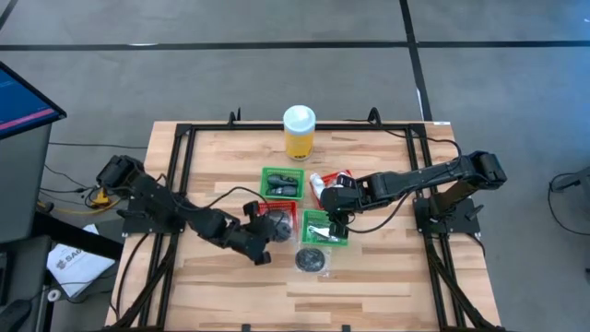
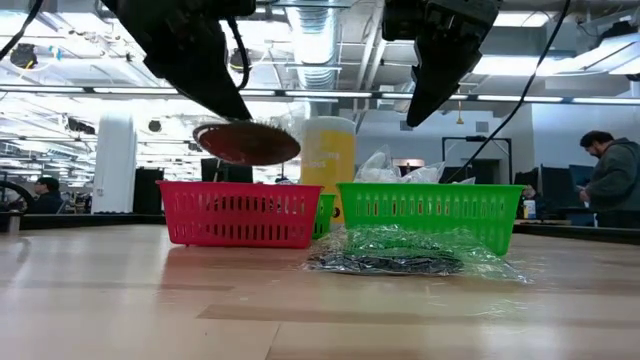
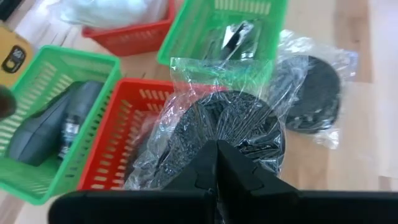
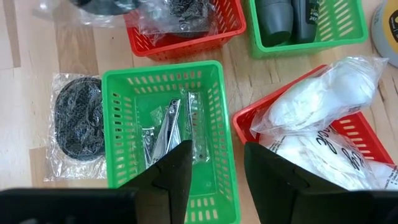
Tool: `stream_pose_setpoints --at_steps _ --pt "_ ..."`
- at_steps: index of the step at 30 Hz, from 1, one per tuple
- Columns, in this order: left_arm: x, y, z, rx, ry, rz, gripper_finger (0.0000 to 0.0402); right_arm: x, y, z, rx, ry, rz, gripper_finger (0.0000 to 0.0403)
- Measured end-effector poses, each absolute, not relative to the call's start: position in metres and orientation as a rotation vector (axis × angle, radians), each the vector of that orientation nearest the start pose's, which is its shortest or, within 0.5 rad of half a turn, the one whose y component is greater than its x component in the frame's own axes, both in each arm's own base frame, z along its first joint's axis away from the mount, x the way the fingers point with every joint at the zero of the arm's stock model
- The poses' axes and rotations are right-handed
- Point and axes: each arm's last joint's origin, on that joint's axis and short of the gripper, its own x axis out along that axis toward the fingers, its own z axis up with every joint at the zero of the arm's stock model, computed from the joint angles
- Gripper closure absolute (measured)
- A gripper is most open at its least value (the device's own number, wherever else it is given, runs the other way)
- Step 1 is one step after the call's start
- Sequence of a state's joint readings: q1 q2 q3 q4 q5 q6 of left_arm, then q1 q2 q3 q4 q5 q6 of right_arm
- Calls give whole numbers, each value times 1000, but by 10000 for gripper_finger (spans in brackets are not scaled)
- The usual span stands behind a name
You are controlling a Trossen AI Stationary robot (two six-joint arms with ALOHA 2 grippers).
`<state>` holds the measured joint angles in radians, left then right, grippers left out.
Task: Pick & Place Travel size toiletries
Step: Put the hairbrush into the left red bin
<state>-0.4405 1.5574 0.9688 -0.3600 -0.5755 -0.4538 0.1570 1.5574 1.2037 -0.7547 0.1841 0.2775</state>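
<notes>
My left gripper (image 1: 261,232) is shut on a clear crinkly packet with a flat black disc (image 3: 230,121), just above the near red basket (image 2: 240,215). My right gripper (image 4: 214,168) hovers open over the near green basket (image 4: 168,137), which holds slim silvery pieces (image 4: 174,130); nothing is between its fingers. A second black disc packet (image 1: 312,260) lies flat on the table in front of that basket. White packets (image 4: 323,106) fill the far red basket. My left gripper pinches the packet at the disc's near edge (image 3: 219,138) between its two fingers, wrap and disc together. The fingers (image 2: 225,95) slant down from the table's left. The disc (image 2: 245,143) hangs almost level, lifted clear above the red basket's rim.
A tall yellow bottle with a white cap (image 1: 299,131) stands at the far edge. Beside it a far green basket (image 1: 281,182) holds dark bottles. The four baskets stand close together mid-table. A black frame (image 1: 184,138) runs around the tabletop. People are in the room behind.
</notes>
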Motion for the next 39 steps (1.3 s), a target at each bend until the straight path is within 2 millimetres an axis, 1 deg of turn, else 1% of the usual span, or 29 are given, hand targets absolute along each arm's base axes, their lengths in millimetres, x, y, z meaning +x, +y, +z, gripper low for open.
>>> stream_pose_setpoints --at_steps 14,20,23,30,34,39 --pt "290 -89 203 -74 815 405 401 307 43 253 45 1078 -165 267" --pt "281 -73 180 -149 879 476 401 307 43 253 40 1078 -162 267" --pt "279 -71 175 -153 886 488 401 307 43 253 39 1076 -161 267" --pt "280 -71 176 -158 871 483 400 308 43 253 27 1070 -153 267" --pt "281 -71 176 -167 872 472 382 308 43 253 27 1068 -152 267" --pt "281 -72 176 -177 870 457 334 308 43 254 27 1065 -151 267"
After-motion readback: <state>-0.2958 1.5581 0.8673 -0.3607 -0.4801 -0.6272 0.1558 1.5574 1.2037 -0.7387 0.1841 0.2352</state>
